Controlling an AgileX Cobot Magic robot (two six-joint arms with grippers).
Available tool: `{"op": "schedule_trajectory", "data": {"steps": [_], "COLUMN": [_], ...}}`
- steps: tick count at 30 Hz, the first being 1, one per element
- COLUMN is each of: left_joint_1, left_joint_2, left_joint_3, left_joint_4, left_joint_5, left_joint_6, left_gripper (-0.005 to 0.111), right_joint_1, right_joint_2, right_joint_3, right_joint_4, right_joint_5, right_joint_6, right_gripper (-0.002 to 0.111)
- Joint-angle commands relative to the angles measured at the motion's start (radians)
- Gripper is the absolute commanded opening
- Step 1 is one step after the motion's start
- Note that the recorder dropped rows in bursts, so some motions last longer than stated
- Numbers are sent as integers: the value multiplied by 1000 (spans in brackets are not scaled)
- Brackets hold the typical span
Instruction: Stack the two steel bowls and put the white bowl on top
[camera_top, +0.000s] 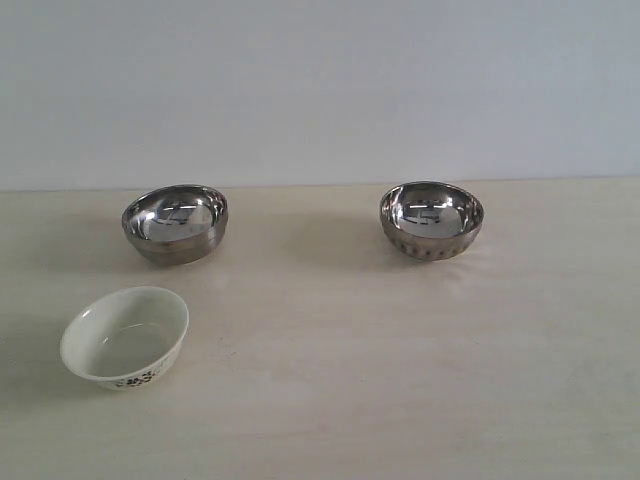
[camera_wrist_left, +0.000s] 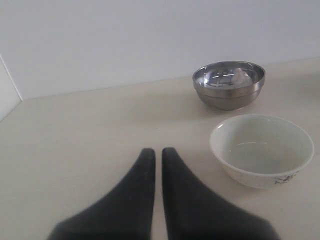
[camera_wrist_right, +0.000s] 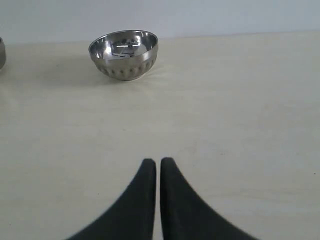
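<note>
A plain-sided steel bowl (camera_top: 176, 222) stands at the back left of the table, also seen in the left wrist view (camera_wrist_left: 229, 84). A steel bowl with a dimpled lower side (camera_top: 431, 220) stands at the back right, and the right wrist view shows it too (camera_wrist_right: 124, 54). The white bowl (camera_top: 125, 336) with a dark floral pattern sits upright at the front left, close beside my left gripper (camera_wrist_left: 158, 151) as the left wrist view shows the white bowl (camera_wrist_left: 261, 149). That gripper is shut and holds nothing. My right gripper (camera_wrist_right: 158, 161) is shut and empty, well short of the dimpled bowl. Neither gripper shows in the exterior view.
The pale wooden table (camera_top: 400, 380) runs back to a plain white wall (camera_top: 320, 90). In the left wrist view a side wall (camera_wrist_left: 6, 92) meets the table's far corner. The edge of the plain steel bowl (camera_wrist_right: 1, 52) shows at the border of the right wrist view.
</note>
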Motion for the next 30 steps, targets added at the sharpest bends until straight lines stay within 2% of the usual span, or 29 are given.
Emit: {"op": "schedule_trajectory", "data": {"steps": [1, 8, 11, 16, 21, 22, 23, 26, 30], "left_joint_1": [3, 3, 3, 3, 3, 3, 3, 3, 3], "left_joint_2": [-4, -4, -4, -4, -4, -4, -4, -4, -4], "left_joint_3": [3, 3, 3, 3, 3, 3, 3, 3, 3], "left_joint_4": [-8, -8, -8, -8, -8, -8, -8, -8, -8], "left_joint_5": [-8, -8, -8, -8, -8, -8, -8, -8, -8], "left_joint_6": [-10, -10, -10, -10, -10, -10, -10, -10, -10], "left_gripper": [4, 4, 4, 4, 4, 4, 4, 4, 4], "right_joint_1": [-3, -3, -3, -3, -3, -1, -1, -1, -1], "right_joint_2": [-5, -5, -5, -5, -5, -5, -5, -5, 77], "right_joint_3": [0, 0, 0, 0, 0, 0, 0, -40, -236], "right_joint_4": [30, 275, 294, 294, 318, 395, 428, 442, 446], "right_joint_5": [-8, -8, -12, -12, -140, -165, -224, -239, -228], "right_joint_6": [108, 441, 482, 485, 500, 492, 431, 276, 173], "right_gripper": [0, 0, 0, 0, 0, 0, 0, 0, 0]}}
